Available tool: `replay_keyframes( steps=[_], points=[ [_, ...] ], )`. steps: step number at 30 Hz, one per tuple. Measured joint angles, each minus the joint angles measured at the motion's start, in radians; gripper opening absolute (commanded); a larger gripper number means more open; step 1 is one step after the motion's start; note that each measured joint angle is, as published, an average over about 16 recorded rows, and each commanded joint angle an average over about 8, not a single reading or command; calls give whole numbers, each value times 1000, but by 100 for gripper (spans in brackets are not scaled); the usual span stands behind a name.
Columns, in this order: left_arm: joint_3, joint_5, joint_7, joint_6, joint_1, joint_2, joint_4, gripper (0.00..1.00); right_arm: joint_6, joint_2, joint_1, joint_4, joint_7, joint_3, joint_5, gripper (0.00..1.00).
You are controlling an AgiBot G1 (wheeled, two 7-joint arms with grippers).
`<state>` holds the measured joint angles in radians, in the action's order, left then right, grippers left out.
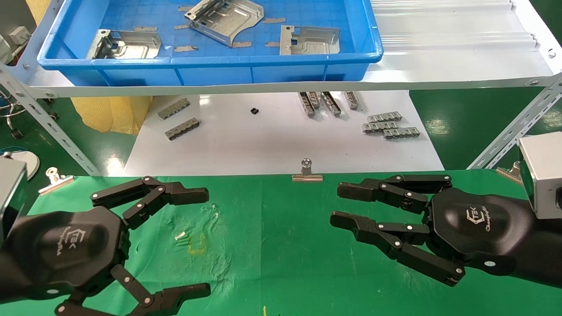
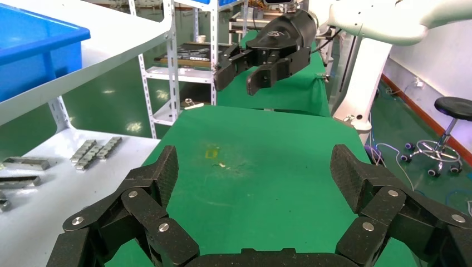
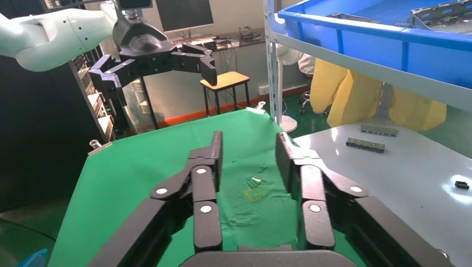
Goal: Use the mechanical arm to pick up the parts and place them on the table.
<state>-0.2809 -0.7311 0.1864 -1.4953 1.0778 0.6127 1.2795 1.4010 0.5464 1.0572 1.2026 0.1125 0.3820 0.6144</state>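
Observation:
Three silver stamped parts lie in the blue tray (image 1: 210,61) on the raised shelf: one at the left (image 1: 125,44), one in the middle (image 1: 224,19), one at the right (image 1: 309,40). My left gripper (image 1: 207,242) hovers over the left of the green-cloth table (image 1: 281,245), jaws wide open and empty; it also shows in its wrist view (image 2: 254,167). My right gripper (image 1: 337,204) hovers over the table's right side, open with a narrower gap, and empty; it also shows in its wrist view (image 3: 249,146). Both grippers are in front of the tray, at about its height.
A glossy white board (image 1: 272,145) lies under the shelf with grey toothed strips (image 1: 390,125) on it. Binder clips (image 1: 307,172) hold the cloth's far edge. Slanted metal shelf struts (image 1: 513,131) stand at either side. A faint yellow mark (image 1: 196,245) is on the cloth.

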Motion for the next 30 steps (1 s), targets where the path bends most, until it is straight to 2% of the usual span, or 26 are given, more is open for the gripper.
replay_keyframes(
  steps=[9, 15, 22, 30],
  points=[
    [1, -3, 0, 2, 7, 1, -1, 100, 0, 0, 0, 0, 0, 0, 0, 0],
    [-9, -42, 5, 17, 79, 19, -27, 100, 0, 0, 0, 0, 0, 0, 0, 0],
    [-55, -170, 8, 49, 296, 103, -170, 100, 0, 0, 0, 0, 0, 0, 0, 0],
    [-142, -386, -34, 169, 625, 295, -526, 100, 0, 0, 0, 0, 0, 0, 0, 0]
  ],
)
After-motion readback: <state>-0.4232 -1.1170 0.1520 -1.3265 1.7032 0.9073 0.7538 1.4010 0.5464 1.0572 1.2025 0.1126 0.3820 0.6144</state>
